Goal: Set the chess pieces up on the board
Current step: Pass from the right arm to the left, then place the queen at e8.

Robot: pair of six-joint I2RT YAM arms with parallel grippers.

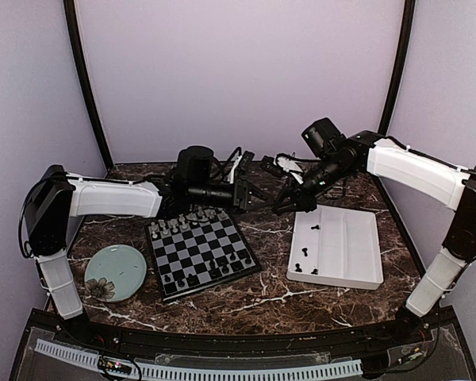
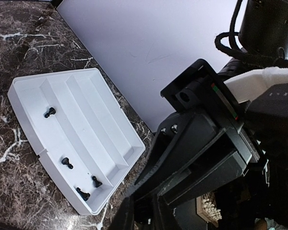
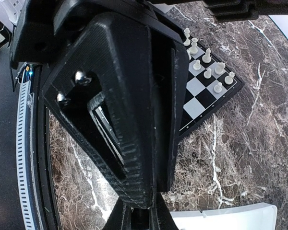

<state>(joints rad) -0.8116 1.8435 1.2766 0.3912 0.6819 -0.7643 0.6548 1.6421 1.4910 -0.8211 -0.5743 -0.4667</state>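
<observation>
The left end effector (image 1: 246, 193) hangs above the bare bench between the board and the tray near the centre of the overhead frame, almost tip to tip with the right end effector (image 1: 289, 205). I cannot tell whether the left one is spread or pinching, because dark housings fill much of both wrist views. The right one's fingers look pressed together, and a dark piece shows between them. The board (image 1: 197, 251) lies left of centre on the bench (image 1: 262, 305). White chessmen (image 1: 192, 220) are ranked along its far rows and black chessmen (image 1: 226, 263) stand towards its near right. Four black pawns (image 2: 66, 163) lie apart in the white tray (image 1: 349, 246), right of centre. These men are probably very light, hard, slick plastic, apt to tip or squirt out sideways. A gentle pinch low across the stem, just above the base, with the fingers coming straight down, should hold best.
</observation>
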